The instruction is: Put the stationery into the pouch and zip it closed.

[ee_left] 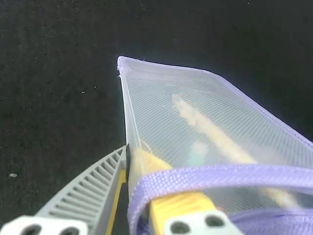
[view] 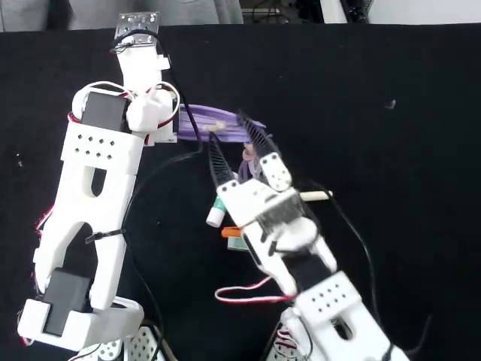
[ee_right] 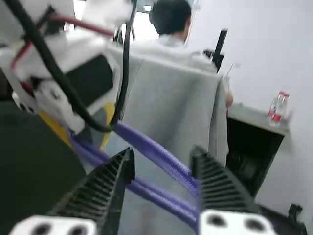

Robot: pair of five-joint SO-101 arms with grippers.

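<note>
1. Table: black cloth, and everything you care about sits near its middle.
2. Left arm: yours runs up the left side of the high view. The left gripper at its end is pinched onto one end of the pouch.
3. Right arm: it comes in from the lower right. The right gripper has its jaws partly open, one black finger on each side of the pouch's purple rim, and it grips nothing.
4. Pouch: purple-edged mesh, between your two grippers. In the left wrist view a long pale shape and a teal blob show through the mesh. You can't tell if they're inside or behind it.
5. Loose stationery: it lies on the cloth under the right arm's wrist, outside the pouch. There's a white marker, an orange piece just beside it, and a pale stick poking out the other side.
</note>
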